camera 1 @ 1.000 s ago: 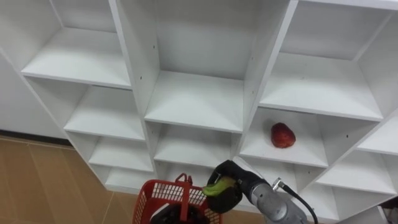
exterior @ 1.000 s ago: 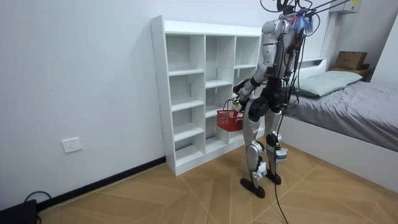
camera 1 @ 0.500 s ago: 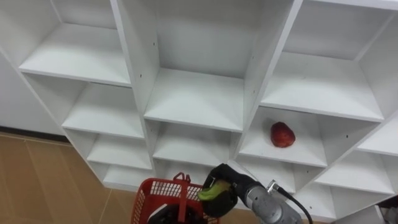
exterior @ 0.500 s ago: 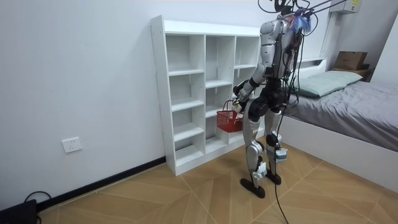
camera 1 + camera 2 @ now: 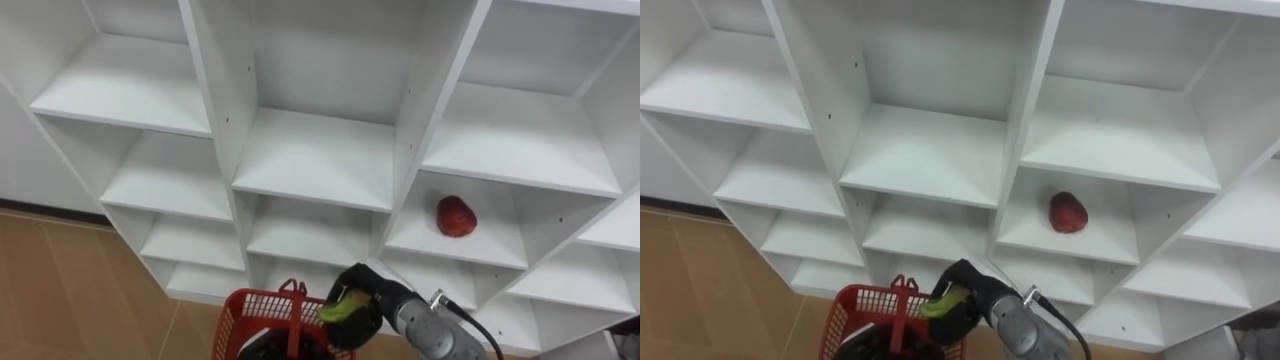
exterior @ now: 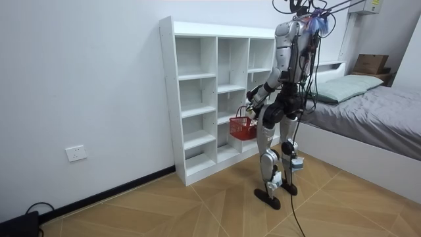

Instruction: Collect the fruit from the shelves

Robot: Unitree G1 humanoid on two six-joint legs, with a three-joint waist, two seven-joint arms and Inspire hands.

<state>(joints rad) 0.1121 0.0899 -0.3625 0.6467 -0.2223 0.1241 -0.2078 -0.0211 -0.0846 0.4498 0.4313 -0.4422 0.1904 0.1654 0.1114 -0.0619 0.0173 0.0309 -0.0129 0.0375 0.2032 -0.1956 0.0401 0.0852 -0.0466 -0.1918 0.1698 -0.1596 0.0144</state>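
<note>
A red fruit [image 5: 455, 216] lies on a closet shelf in the third column from the left, one level above my right hand. My right hand [image 5: 368, 297] is shut on a green fruit [image 5: 341, 306] and holds it over the right rim of the red basket [image 5: 248, 312]. The basket's handle [image 5: 297, 298] stands upright at the bottom edge. A dark shape under the handle, which seems to be my left hand [image 5: 268, 347], is cut off by the bottom edge. In the room view the basket [image 6: 242, 127] hangs in the air in front of the closet [image 6: 197, 99].
The white closet has four columns of open compartments, divided by upright panels [image 5: 215, 110]. Wooden floor [image 5: 60, 290] lies to the left. In the room view a bed [image 6: 375, 125] stands behind me, on the room view's right.
My right hand with the green fruit has moved a little to the left and down, closer over the basket. In the last half second it has stayed almost still.
</note>
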